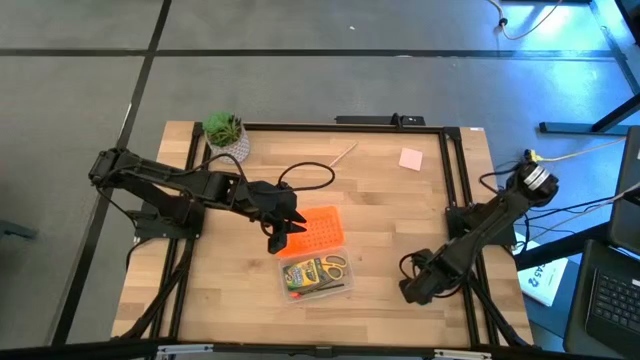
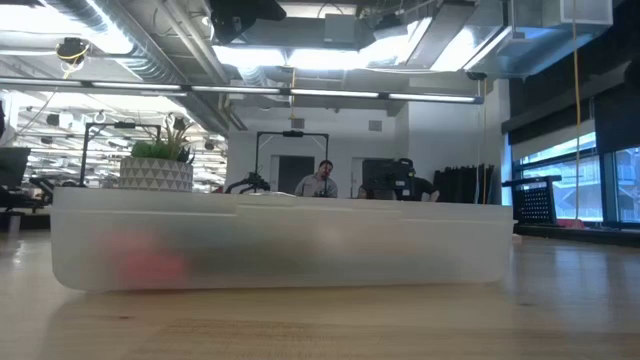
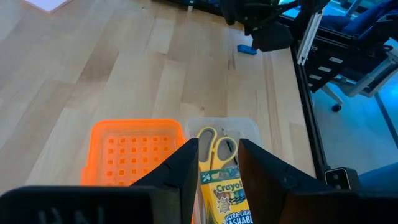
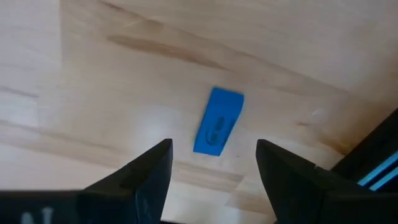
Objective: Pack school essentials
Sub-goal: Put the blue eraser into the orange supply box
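Beside the orange perforated lid (image 1: 318,232), the clear case (image 1: 316,275) holds the crayon box (image 3: 227,199) and yellow-handled scissors (image 3: 217,144). Left gripper (image 3: 217,169) hovers over lid and case, jaws narrowly apart, empty. Well apart from the lid, right gripper (image 4: 211,163) hangs over the blue eraser (image 4: 217,121), jaws wide, empty. Pink note pad (image 1: 410,158) lies beyond the lid.
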